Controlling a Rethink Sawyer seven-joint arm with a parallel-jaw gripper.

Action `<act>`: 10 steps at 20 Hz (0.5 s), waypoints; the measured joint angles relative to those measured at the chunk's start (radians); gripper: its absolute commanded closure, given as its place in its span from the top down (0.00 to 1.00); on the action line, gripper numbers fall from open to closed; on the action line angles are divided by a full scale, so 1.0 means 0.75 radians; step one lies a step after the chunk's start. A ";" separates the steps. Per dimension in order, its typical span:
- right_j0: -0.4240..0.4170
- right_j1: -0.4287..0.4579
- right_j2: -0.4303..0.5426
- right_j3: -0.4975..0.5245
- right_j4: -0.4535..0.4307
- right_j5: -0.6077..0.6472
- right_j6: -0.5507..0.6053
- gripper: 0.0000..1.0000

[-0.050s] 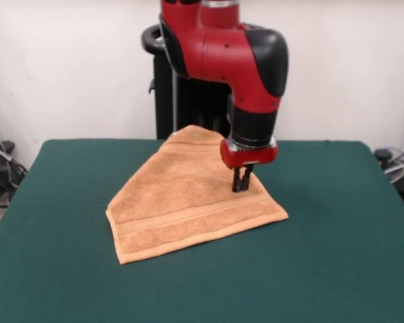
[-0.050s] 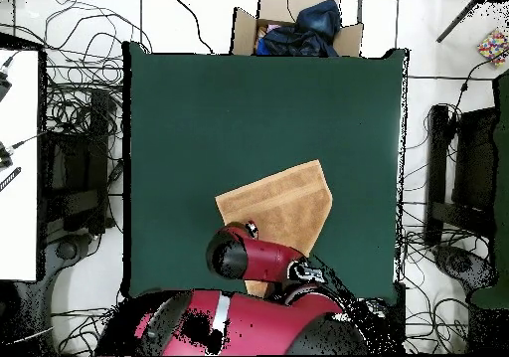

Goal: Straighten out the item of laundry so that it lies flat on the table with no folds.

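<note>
The item of laundry (image 1: 182,195), an orange-tan towel with a woven band along its near edge, lies in the middle of the green table (image 1: 323,256). It is folded over into a rough triangle with its peak at the far side. My gripper (image 1: 241,186) stands upright at the towel's right edge, its fingers close together and its tips down in the cloth. In the overhead view the towel (image 2: 288,204) shows as a slanted four-sided shape on the table (image 2: 199,114). The red arm (image 2: 254,259) covers the towel's lower corner and hides the gripper there.
A cardboard box (image 2: 298,25) holding dark blue cloth sits just beyond one table edge. Tangled cables (image 2: 80,124) lie on the floor beside the table, and black equipment (image 2: 462,174) stands on the other side. Wide green surface surrounds the towel.
</note>
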 measured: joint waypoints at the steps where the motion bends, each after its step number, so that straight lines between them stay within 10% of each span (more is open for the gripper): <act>1: -0.004 0.001 0.002 0.006 -0.009 -0.024 0.001 0.00; 10: -0.025 0.032 0.002 0.073 -0.085 -0.287 0.004 0.00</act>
